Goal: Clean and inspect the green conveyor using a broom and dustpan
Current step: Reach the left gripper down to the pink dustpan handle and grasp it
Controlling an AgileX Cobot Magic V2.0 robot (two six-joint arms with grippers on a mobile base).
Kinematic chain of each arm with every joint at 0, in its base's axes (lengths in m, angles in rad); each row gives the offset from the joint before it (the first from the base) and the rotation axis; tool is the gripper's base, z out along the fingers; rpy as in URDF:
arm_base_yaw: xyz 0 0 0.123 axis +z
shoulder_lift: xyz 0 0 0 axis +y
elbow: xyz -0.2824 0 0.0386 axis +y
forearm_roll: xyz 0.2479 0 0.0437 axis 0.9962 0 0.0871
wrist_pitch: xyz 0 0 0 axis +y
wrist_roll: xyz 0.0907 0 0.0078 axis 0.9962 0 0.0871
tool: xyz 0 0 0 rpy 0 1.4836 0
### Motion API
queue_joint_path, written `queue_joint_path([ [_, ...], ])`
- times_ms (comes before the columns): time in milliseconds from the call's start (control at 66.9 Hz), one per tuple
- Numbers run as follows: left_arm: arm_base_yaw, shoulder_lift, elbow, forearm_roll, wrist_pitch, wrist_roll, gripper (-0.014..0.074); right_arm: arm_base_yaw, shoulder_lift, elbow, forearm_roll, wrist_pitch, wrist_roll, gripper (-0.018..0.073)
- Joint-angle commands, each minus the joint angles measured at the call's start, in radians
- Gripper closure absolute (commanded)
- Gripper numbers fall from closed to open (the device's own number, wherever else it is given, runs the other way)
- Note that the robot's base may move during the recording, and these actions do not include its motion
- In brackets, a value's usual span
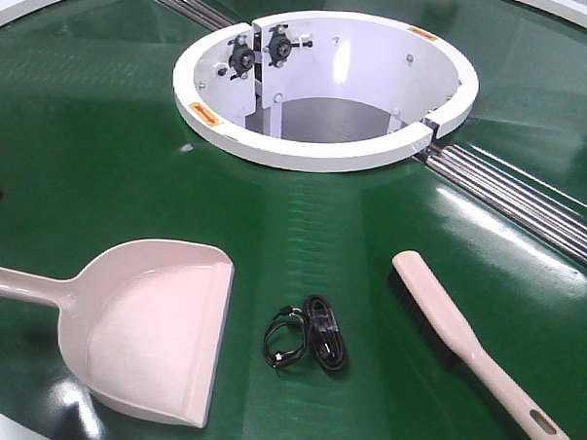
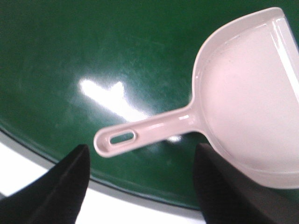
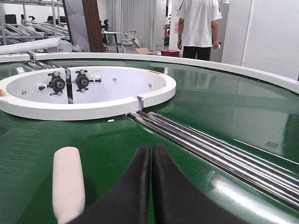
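The green conveyor [image 1: 92,153] fills the front view, with its white ring hub [image 1: 321,155] at the back. The pinkish-beige dustpan [image 1: 152,326] lies front left, handle pointing left. The broom [image 1: 463,344] lies front right, bristles on its left side, handle toward the front right. In the left wrist view my left gripper [image 2: 142,184] is open and empty, still well above the slotted dustpan handle [image 2: 140,130]. In the right wrist view my right gripper [image 3: 151,154] is shut and empty, well above the belt [image 3: 224,107], with the broom's end [image 3: 67,182] to its left.
A black coiled cable [image 1: 308,340] lies on the belt between dustpan and broom. Steel rollers [image 1: 528,206] run from the hub to the right, also seen in the right wrist view [image 3: 210,144]. The belt's white rim [image 2: 28,172] is under the left gripper. A person [image 3: 198,23] stands beyond the conveyor.
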Motion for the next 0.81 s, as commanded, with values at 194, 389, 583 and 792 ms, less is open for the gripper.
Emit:
queue_joint_path([
  [194, -0.007, 0.14, -0.112, -0.094, -0.038, 0.339, 0.0146, 0.002, -0.018, 0.019, 0.001, -0.075, -0.007, 0.0568],
  [389, -0.008, 0.165, -0.111, -0.085, 0.001, 0.595, 0.0076, 0.002, -0.018, 0.019, 0.001, -0.075, -0.007, 0.0568],
  [583, -0.007, 0.182, -0.111, -0.096, 0.023, 0.79, 0.0054, 0.002, -0.018, 0.019, 0.001, -0.075, -0.007, 0.0568],
  [792, -0.008, 0.217, -0.102, -0.135, 0.034, 0.877, 0.0054, 0.002, -0.018, 0.019, 0.001, -0.075, -0.007, 0.0568],
])
